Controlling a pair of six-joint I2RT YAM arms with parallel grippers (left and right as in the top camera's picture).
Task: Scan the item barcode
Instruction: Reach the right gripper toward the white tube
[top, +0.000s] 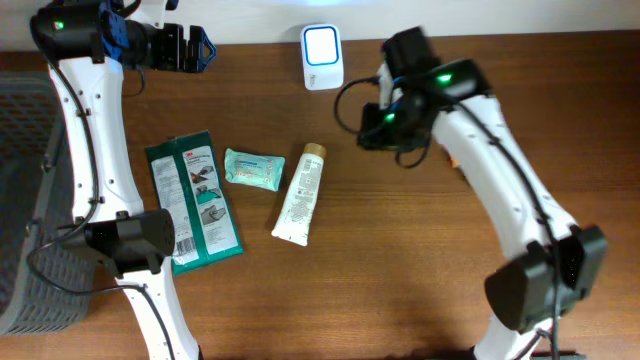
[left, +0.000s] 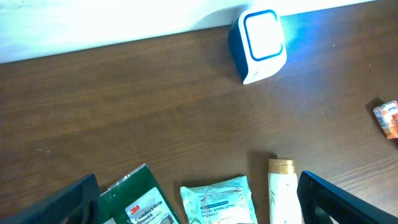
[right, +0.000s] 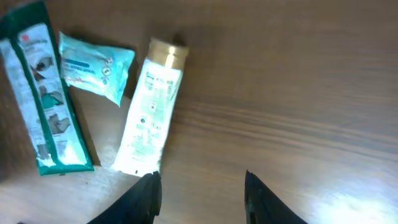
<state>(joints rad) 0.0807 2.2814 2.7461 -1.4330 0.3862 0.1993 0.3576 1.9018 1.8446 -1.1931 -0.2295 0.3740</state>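
Bare table (top: 400, 270) lies open to the right of the tube (right: 149, 109). The tube lies flat beside the wipes (right: 96, 65), its capped end nearest the right claw (right: 199, 186), whose fingers stand partly apart and empty. The left claw (top: 200, 48) gapes wide by the back edge, left of the scanner (top: 322, 57).

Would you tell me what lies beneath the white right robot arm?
A small orange packet lies there on the brown wooden table; overhead, the right arm covers nearly all of it, so its label is unseen.

Overhead looks straight down; left wrist views from eleven o'clock; right wrist from one o'clock, nearer; all share the tube (top: 300, 195).
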